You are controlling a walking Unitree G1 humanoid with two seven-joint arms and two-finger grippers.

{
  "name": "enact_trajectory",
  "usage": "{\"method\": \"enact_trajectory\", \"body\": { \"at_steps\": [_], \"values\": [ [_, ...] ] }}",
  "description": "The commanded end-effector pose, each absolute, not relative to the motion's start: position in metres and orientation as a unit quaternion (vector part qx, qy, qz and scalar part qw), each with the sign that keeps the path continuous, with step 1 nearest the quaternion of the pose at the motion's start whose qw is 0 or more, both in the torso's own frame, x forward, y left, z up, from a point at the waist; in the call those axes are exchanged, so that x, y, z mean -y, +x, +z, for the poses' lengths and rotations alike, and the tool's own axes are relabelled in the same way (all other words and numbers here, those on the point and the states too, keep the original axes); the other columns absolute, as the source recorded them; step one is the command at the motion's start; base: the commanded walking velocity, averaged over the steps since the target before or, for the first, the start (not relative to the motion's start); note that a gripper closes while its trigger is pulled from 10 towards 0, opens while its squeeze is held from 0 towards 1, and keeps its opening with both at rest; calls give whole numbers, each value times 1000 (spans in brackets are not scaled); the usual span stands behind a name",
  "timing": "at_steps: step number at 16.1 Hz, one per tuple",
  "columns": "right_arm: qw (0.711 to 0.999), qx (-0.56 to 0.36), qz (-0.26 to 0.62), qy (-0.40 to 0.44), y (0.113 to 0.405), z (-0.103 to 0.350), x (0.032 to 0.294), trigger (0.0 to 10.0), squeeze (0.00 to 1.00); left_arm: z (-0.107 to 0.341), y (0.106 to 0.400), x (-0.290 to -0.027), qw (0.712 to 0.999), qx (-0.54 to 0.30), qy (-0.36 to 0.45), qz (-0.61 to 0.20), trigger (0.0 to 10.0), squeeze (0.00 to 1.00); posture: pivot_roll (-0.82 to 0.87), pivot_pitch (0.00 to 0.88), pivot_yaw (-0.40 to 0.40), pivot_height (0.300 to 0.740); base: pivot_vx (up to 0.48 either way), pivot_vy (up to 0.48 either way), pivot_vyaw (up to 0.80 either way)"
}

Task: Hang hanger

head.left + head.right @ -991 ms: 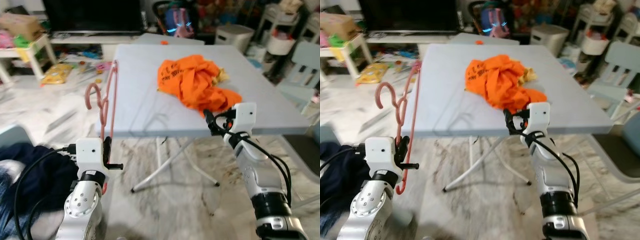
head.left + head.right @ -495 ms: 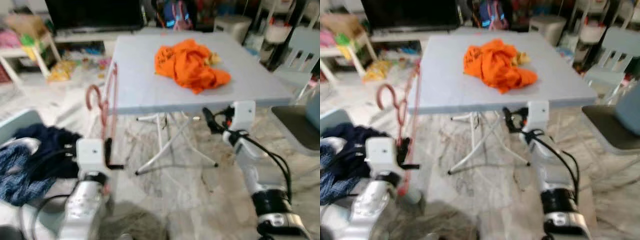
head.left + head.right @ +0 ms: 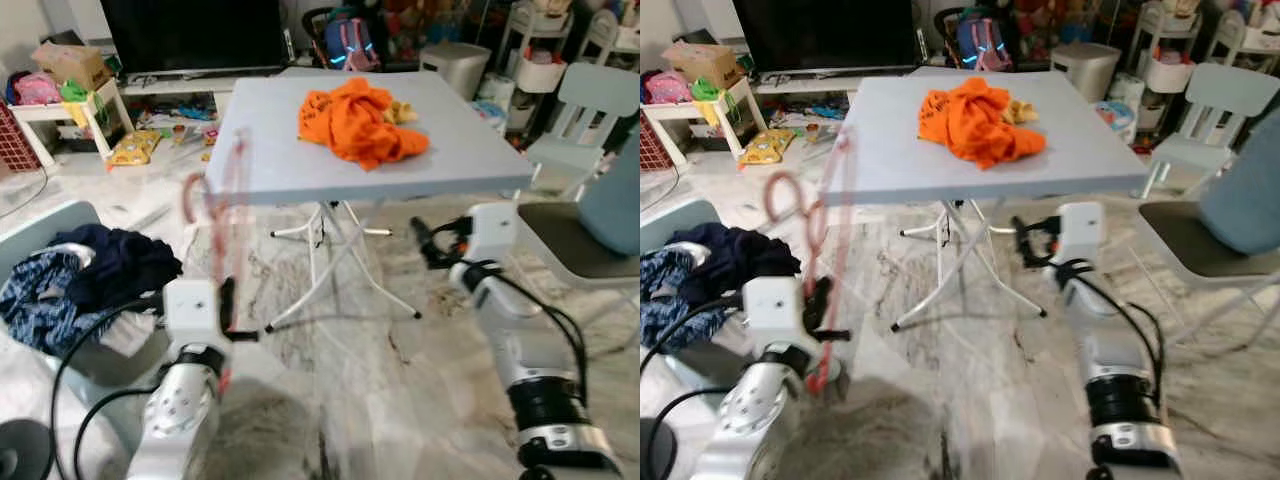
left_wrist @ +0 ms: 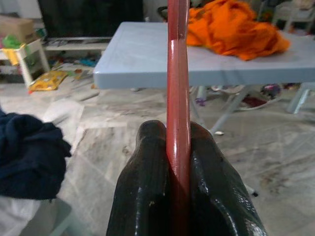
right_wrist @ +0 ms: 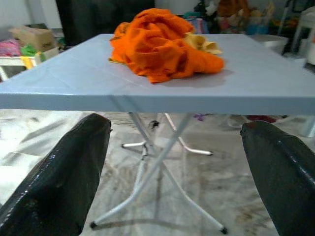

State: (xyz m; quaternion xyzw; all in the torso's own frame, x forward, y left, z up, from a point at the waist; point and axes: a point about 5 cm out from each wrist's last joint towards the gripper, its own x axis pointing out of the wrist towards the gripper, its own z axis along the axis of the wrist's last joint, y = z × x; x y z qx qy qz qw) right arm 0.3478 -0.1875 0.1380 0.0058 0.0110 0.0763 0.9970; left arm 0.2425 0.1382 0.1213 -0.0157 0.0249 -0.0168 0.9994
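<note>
So the left gripper [image 4: 178, 162] has its jaws clamped tight on the pink hanger [image 3: 222, 215], which stands upright at the left of the head view, its hook up near the left edge of the table [image 3: 460, 150]. The wrist view shows the red-pink bar pinched right between the two black fingers [image 4: 143, 196], so the pickup part looks done to me. The right gripper [image 3: 432, 243] sits at centre right, in front of and below the table edge, jaws spread wide with nothing in them. An orange garment [image 3: 355, 120] lies bunched on the table at upper centre, well apart from both grippers, and a pile of dark blue clothes [image 3: 95, 270] fills a basket at left. What's left is basically the whole hanging bit: I can't spot any rail or rod to hook it onto, so my guess is the robot needs to find one first. The hanger looks a bit blurry too.
</note>
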Motion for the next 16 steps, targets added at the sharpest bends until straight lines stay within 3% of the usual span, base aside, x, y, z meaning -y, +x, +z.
{"method": "enact_trajectory", "body": {
  "at_steps": [1, 10, 16],
  "values": [
    [996, -8, 87, 10, 351, 140, 180, 10000, 0, 124, 244, -145, 1000, -18, -9, -4, 10000, 0, -1, 11, -17, 740, 0, 0, 0],
    [994, -5, 104, 20, 357, 145, 171, 10000, 0, 124, 251, -149, 999, -26, -4, -24, 10000, 0, 27, 34, 6, 740, 0, 0, 0],
    [993, -13, 117, 19, 356, 143, 169, 10000, 0, 122, 247, -138, 999, -25, -9, -28, 10000, 0, 21, 40, -32, 740, 0, 0, 0]
  ]
}}
